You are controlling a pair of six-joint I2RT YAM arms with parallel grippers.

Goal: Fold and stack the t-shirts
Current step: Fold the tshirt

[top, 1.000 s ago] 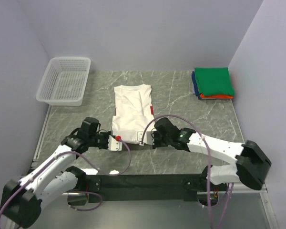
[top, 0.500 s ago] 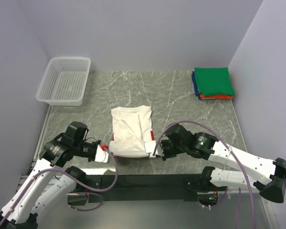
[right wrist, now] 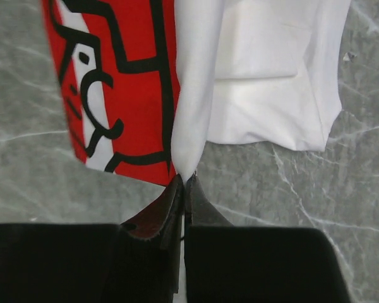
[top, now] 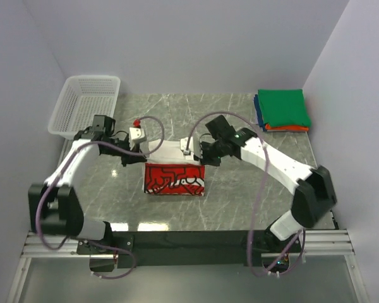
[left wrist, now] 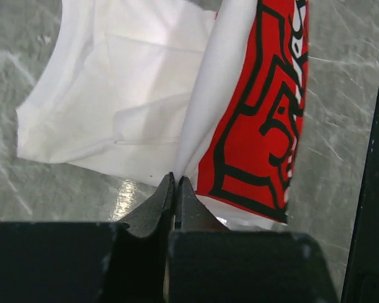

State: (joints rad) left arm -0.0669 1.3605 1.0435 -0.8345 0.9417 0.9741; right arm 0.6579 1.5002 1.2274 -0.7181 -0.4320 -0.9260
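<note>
The white t-shirt lies mid-table, its near half turned over so the red-and-white print faces up. My left gripper is shut on the shirt's left corner; the left wrist view shows its jaws pinching a white fold beside the red print. My right gripper is shut on the right corner; the right wrist view shows its jaws pinching the white fold next to the print. Both hold the edge just above the shirt's far part. The folded green, blue and orange tees are stacked at the far right.
A white plastic mesh basket stands at the far left corner. Grey walls close the table at left, back and right. The black base rail runs along the near edge.
Both grippers have carried the shirt's near hem up and away from me, over the shirt. The red print, hidden before, now faces up.
</note>
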